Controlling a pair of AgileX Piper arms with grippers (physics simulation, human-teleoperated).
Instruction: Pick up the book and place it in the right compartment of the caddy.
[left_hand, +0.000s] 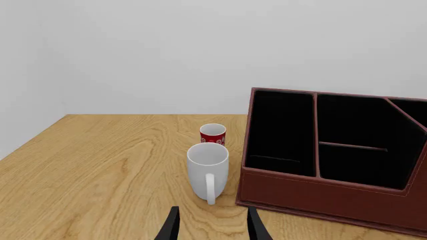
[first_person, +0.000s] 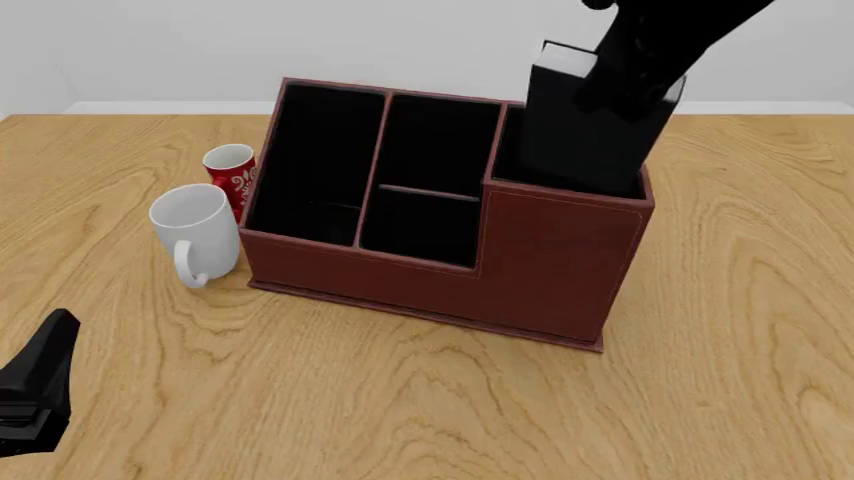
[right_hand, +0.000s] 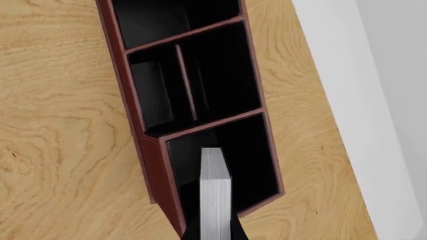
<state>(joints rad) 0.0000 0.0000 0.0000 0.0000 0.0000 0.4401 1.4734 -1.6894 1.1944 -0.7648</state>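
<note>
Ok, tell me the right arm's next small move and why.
Probably lower a little further, then open. The right gripper holds the thick black hardcover book upright, its lower end already inside the reddish-brown leather-look caddy's right compartment, most still above the rim.

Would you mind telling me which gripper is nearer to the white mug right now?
Left. The left gripper sits just short of the white mug, on the arms' side of it. The right gripper is above the caddy's right compartment, holding the book.
</note>
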